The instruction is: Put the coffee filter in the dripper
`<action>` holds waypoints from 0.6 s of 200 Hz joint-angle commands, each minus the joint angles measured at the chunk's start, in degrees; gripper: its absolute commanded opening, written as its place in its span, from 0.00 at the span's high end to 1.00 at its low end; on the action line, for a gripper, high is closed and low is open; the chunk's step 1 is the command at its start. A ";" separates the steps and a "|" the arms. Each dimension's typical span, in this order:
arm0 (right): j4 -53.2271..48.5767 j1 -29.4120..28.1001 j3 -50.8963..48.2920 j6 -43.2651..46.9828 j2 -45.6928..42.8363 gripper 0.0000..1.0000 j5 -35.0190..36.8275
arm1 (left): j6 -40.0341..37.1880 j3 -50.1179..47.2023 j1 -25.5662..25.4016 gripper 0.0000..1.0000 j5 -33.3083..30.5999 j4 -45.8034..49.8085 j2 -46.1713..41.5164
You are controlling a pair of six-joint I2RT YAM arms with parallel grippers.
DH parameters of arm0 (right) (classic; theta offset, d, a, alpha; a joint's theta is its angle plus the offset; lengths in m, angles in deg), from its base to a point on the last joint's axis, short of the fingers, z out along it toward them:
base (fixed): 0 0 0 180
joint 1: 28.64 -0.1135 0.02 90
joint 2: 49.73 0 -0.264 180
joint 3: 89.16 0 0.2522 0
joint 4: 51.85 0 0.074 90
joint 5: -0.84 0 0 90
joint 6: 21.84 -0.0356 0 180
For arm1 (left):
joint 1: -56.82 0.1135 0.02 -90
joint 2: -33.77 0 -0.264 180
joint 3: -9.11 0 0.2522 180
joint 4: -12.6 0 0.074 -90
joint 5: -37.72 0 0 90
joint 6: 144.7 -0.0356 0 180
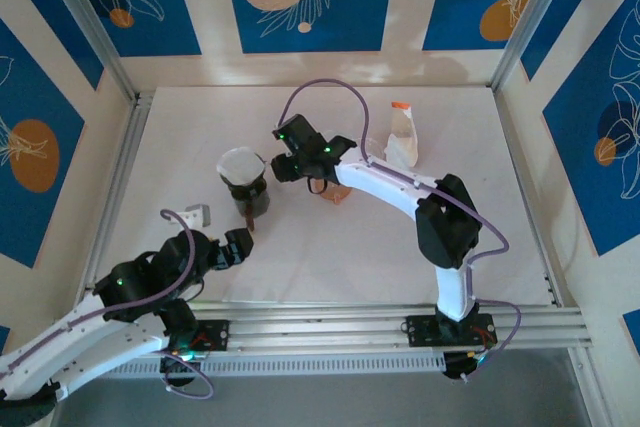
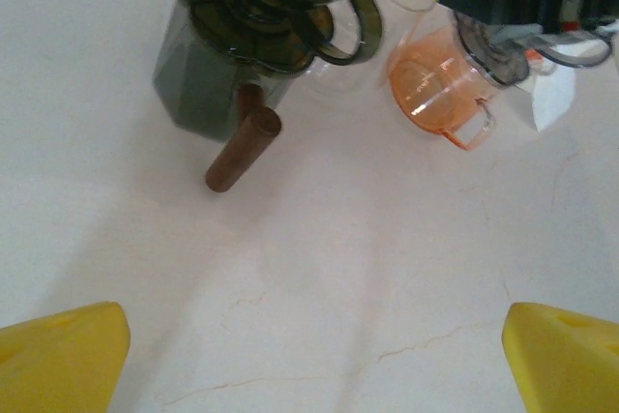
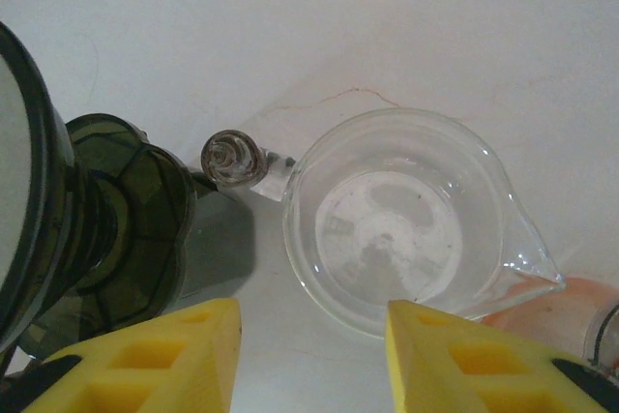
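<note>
Your right gripper (image 3: 311, 324) stands parted and empty. The white paper coffee filter (image 1: 241, 161) sits in the dark plastic dripper (image 3: 126, 210), left of its jaws. Your left gripper (image 2: 314, 326) gapes wide.

Table (image 1: 330, 257) is viewed from high behind, dripper (image 1: 243, 179) is shared by all views, seen low and near from left wrist, straight down, close, from right wrist.

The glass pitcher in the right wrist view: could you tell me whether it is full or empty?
Empty: looking down into the glass pitcher, its bare bottom shows, with no liquid inside.
</note>
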 commanded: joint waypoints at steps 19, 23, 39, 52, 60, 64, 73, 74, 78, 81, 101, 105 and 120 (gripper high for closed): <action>0.19 0.78 3.21 3.37 3.35 0.56 -4.68 | -0.88 -2.26 3.03 0.02 4.47 -0.62 -1.80; 0.03 0.82 3.46 3.47 3.59 0.56 -4.89 | -0.77 -2.41 3.00 0.02 4.67 -0.70 -1.80; -0.80 0.80 4.88 3.95 4.92 0.56 -5.10 | -0.77 -2.33 3.03 0.02 4.66 -0.78 -1.40; -1.32 0.85 5.59 4.08 5.80 0.56 -4.72 | -0.74 -2.40 3.03 0.02 4.72 -0.79 -1.25; -1.66 0.93 5.96 4.06 6.23 0.57 -4.48 | -0.74 -2.37 3.03 0.02 4.59 -0.66 -1.30; -1.71 0.93 6.05 4.03 6.41 0.57 -4.45 | -0.77 -2.36 3.03 0.02 4.59 -0.66 -1.30; -1.70 1.05 6.07 3.95 6.69 0.57 -4.44 | -0.73 -2.36 2.97 0.01 4.50 -0.66 -1.38; -1.70 1.06 6.03 3.94 6.71 0.57 -4.44 | -0.76 -2.34 3.00 0.02 4.53 -0.65 -1.38; -1.80 1.11 6.08 3.99 6.87 0.58 -4.31 | -0.79 -2.34 3.03 0.01 4.50 -0.65 -1.39; -1.90 1.14 6.15 3.94 6.96 0.58 -4.29 | -0.72 -2.37 3.03 0.02 4.48 -0.68 -1.34; -2.16 1.31 6.42 4.35 7.47 0.59 -4.18 | -0.71 -2.40 3.04 0.02 4.40 -0.57 -1.33; -2.33 1.32 6.50 4.37 7.56 0.59 -4.18 | -0.73 -2.41 3.03 0.02 4.38 -0.57 -1.38; -3.04 1.37 7.23 4.56 8.20 0.60 -4.18 | -0.78 -2.39 3.06 0.02 4.31 -0.48 -1.38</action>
